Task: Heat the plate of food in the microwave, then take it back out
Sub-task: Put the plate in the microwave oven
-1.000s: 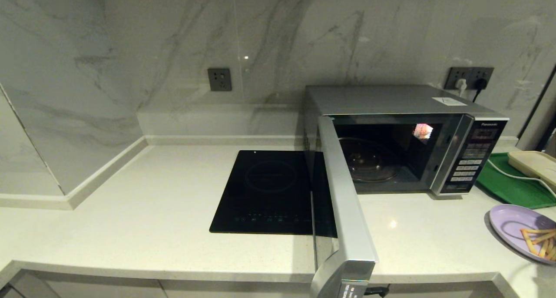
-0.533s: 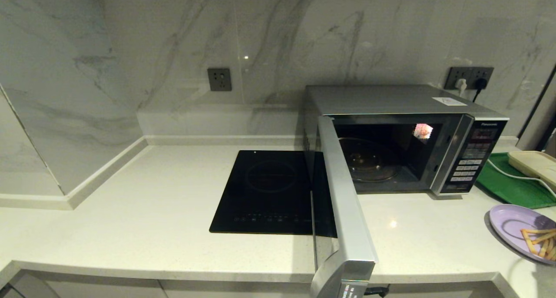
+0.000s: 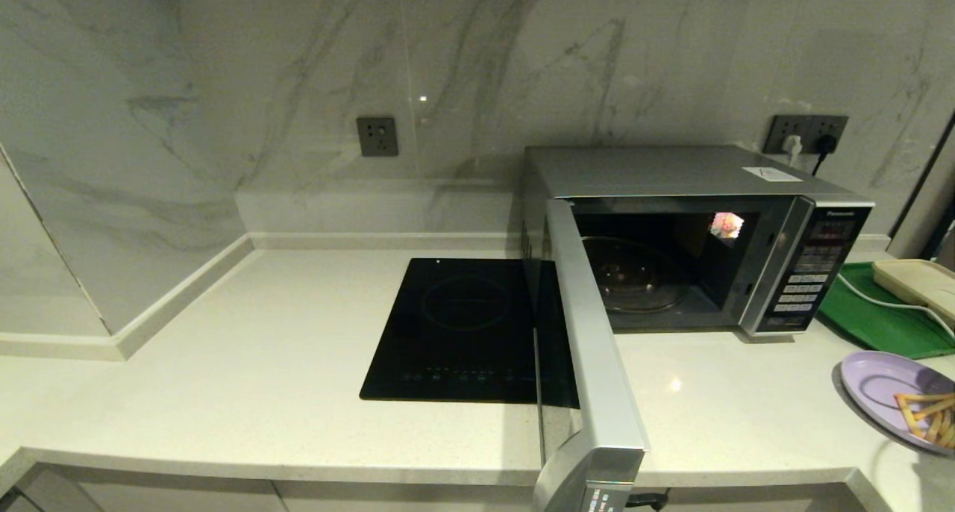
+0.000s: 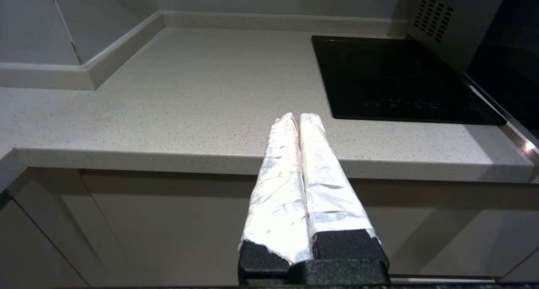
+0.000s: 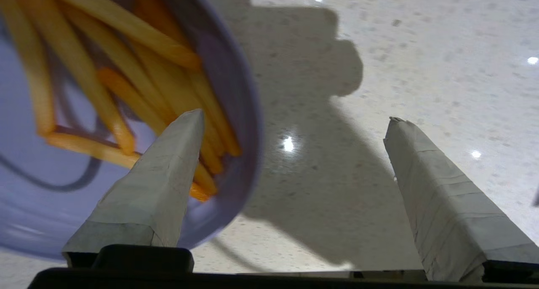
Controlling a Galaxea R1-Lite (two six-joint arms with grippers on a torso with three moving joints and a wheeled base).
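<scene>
A: Changed over the last second? Little in the head view. Microwave at three o'clock, door swung wide open, glass turntable bare. Plate of food at four o'clock on the counter, in the same spot as a second ago, near the green tray.

B: And the right gripper?

A: Jaws spread wide, nothing held. Seen from the right wrist, one finger over the rim of the plate of food, the other finger over bare counter. Probably lining up to pinch the rim; loading not yet begun.

B: Left gripper?

A: Parked off the front edge of the counter, jaws pressed together, empty, near the cooktop.

B: Hidden or unclear?

A: Neither arm visible from the head. Plate cut off by the frame edge there, far rim unseen. Contact between finger and rim: impossible to tell. Fries blurred up close.
</scene>
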